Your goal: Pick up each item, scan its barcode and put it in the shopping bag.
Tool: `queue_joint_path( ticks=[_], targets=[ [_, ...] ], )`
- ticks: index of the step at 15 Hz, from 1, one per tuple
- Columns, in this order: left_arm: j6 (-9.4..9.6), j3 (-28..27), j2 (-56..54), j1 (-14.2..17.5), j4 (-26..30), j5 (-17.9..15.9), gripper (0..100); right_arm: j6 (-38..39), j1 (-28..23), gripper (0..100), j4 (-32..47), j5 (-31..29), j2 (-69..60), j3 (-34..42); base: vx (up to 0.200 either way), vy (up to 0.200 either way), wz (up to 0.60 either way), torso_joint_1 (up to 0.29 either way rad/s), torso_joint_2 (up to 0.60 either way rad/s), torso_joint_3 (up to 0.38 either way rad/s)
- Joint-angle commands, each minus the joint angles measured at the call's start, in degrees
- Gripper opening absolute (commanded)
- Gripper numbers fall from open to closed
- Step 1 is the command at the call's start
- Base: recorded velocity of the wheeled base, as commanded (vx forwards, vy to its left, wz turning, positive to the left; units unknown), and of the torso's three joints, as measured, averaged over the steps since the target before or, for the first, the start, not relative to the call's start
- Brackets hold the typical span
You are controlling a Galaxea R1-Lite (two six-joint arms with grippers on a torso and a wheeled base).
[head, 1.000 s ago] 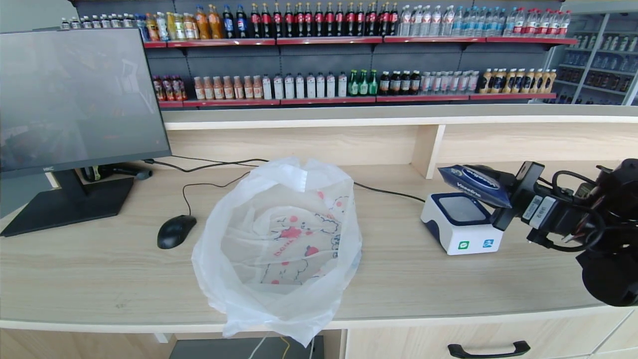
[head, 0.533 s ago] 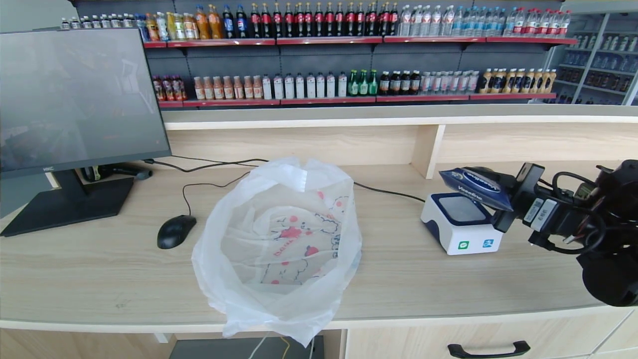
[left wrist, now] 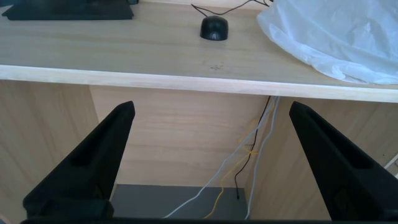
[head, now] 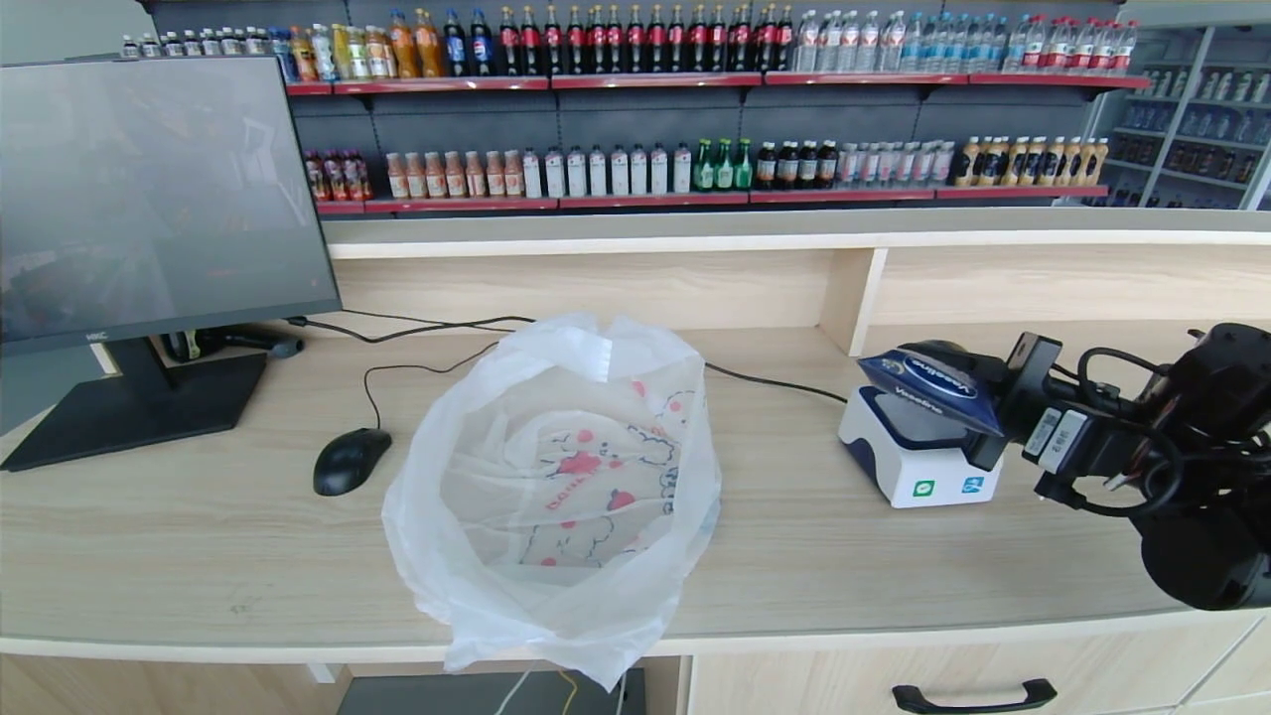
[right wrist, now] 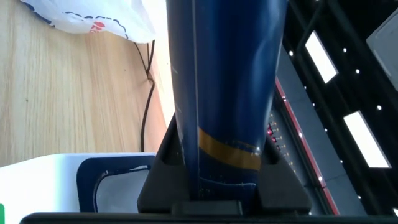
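My right gripper (head: 978,412) is shut on a dark blue tube (head: 931,385), holding it just above the glass top of the white-and-blue barcode scanner (head: 909,463) at the right of the counter. In the right wrist view the blue tube (right wrist: 224,87) runs between my fingers, with the scanner (right wrist: 81,186) below it. The white shopping bag (head: 556,477) stands open at the counter's middle front. My left gripper (left wrist: 211,162) hangs open below the counter edge, holding nothing.
A black mouse (head: 350,460) lies left of the bag, and a monitor (head: 149,199) stands at the far left. Cables (head: 437,348) run across the back of the counter. A raised wooden ledge (head: 794,243) borders the far side, with drink shelves behind it.
My right gripper has moved the blue tube left and down, so it now hangs lower over the scanner. The bag and the left arm have not moved.
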Motion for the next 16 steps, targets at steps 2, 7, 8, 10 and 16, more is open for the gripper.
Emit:
queue_joint_path(
  ticks=[2, 7, 8, 10, 16],
  targets=[
    [0.0, 0.0, 0.0, 0.0, 0.0, 0.0, 100, 0.1, 0.1, 0, -0.1, -0.1, 0.1, 0.3, 0.0, 0.0, 0.0, 0.0, 0.0, 0.0],
    [0.0, 0.0, 0.0, 0.0, 0.0, 0.0, 100, 3.0, -0.1, 0, -0.1, -1.4, -5.6, 1.5, 0.0, 0.0, 0.0, 0.0, 0.0, 0.0],
    [0.0, 0.0, 0.0, 0.0, 0.0, 0.0, 100, 4.4, 0.3, 0, -0.1, -5.2, -7.7, 2.6, 0.0, 0.0, 0.0, 0.0, 0.0, 0.0],
    [0.0, 0.0, 0.0, 0.0, 0.0, 0.0, 100, 9.8, 1.5, 0, -0.1, -11.5, -11.7, 4.6, 0.0, 0.0, 0.0, 0.0, 0.0, 0.0],
    [0.0, 0.0, 0.0, 0.1, 0.0, 0.0, 100, 30.1, 2.8, 0, -0.1, -27.2, -18.9, 6.8, 0.0, 0.0, 0.0, 0.0, 0.0, 0.0]
  ],
)
